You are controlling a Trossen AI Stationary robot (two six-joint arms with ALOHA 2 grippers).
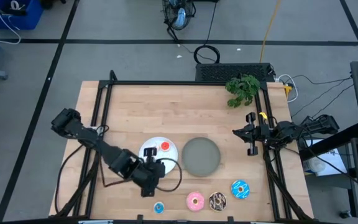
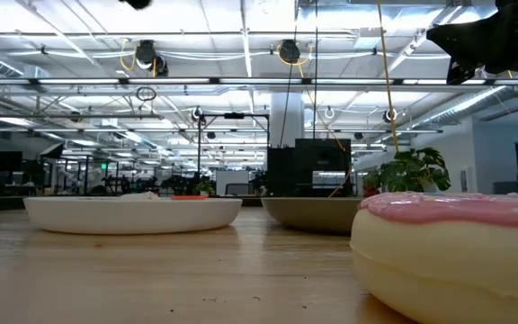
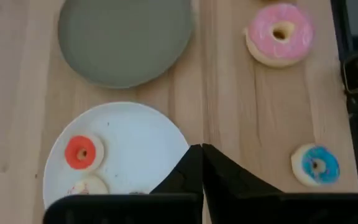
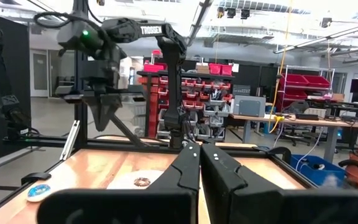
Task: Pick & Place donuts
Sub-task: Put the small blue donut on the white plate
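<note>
white-pink donut (image 3: 87, 185) partly hidden, pink donut (image 2: 452, 256) cut off

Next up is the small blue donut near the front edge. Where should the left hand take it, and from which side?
Come straight down on the small blue donut with the left hand. It lies flat on the table, alone, so pinch across the ring's outer rim, or put one finger through the hole and grip one side of the ring.

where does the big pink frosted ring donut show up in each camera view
High view: the big pink frosted ring donut lies near the table's front edge, below the round grey plate.
Low view: huge at lower right.
Left wrist view: upper right.
Right wrist view: not in it.
Shared landmark: the grey plate.
</note>
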